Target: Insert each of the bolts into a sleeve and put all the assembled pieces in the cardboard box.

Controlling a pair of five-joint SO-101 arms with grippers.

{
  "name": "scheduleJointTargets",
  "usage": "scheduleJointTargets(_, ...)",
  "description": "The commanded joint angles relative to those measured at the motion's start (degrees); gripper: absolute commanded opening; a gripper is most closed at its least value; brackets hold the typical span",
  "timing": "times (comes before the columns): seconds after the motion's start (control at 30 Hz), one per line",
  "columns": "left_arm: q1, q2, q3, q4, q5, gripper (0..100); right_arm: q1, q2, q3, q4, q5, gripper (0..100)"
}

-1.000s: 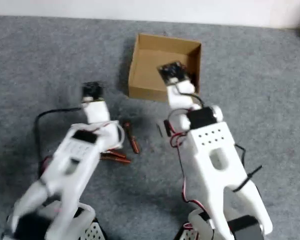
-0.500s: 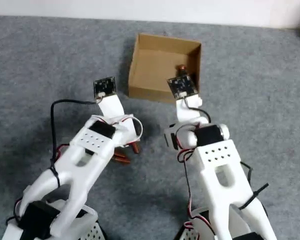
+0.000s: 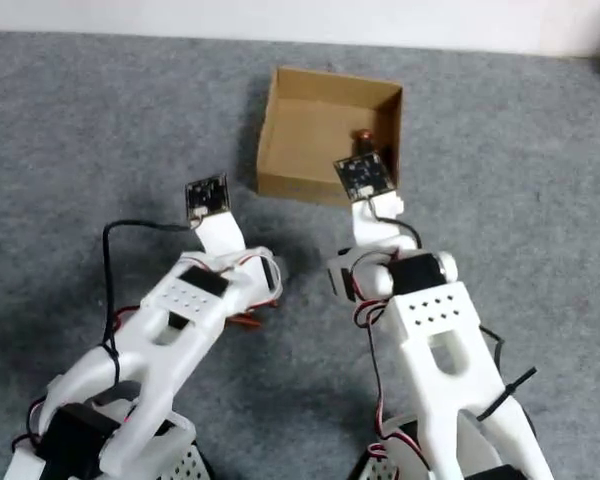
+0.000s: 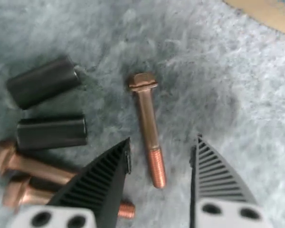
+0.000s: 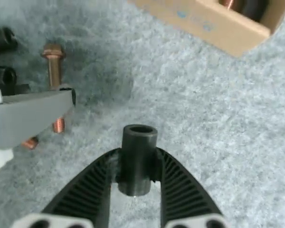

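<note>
The left gripper [image 4: 161,142] is spread wide, straddling the threaded end of 1 copper bolt [image 4: 146,126]. The bolt lies flat on the grey carpet [image 4: 237,85] with its head pointing away from the gripper, seemingly touching neither finger. The right gripper [image 5: 137,161] pinches 1 black sleeve [image 5: 138,142] with its long axis in line with the fingers, open end toward the cardboard box [image 3: 280,160] at 12 o'clock in the high view.

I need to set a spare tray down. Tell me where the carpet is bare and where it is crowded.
Bare carpet lies left of the box, beyond the left arm, and right of the box, beside the right arm. Crowded: under the left end effector, where bolts and sleeves lie close together.
</note>
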Motion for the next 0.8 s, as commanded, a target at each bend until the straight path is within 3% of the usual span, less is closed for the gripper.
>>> scheduleJointTargets(0.0,0.5,-0.9,0.6,-5.5,-0.1,20,0.7,-1.4,0.4,-2.9,0.6,0.5)
scheduleJointTargets(0.23,-0.8,16.1,-9.0,-7.3,0.0,20,0.7,-1.5,0.4,-2.6,0.6,0.5)
scheduleJointTargets(0.33,-0.5,21.5,-14.4,-1.1,0.0,17,0.7,-1.4,0.4,-2.8,0.6,0.5)
scheduleJointTargets(0.47,-0.7,22.5,-18.4,5.7,-0.1,0,0.7,-1.4,0.4,-2.9,0.6,0.5)
scheduleJointTargets(0.67,-0.3,21.8,-17.5,5.9,-0.5,0,0.7,-2.0,0.5,-2.6,0.6,0.5)
scheduleJointTargets(0.77,-0.4,17.8,-16.7,5.9,-5.0,0,0.7,-4.5,0.4,-2.5,0.6,0.5)
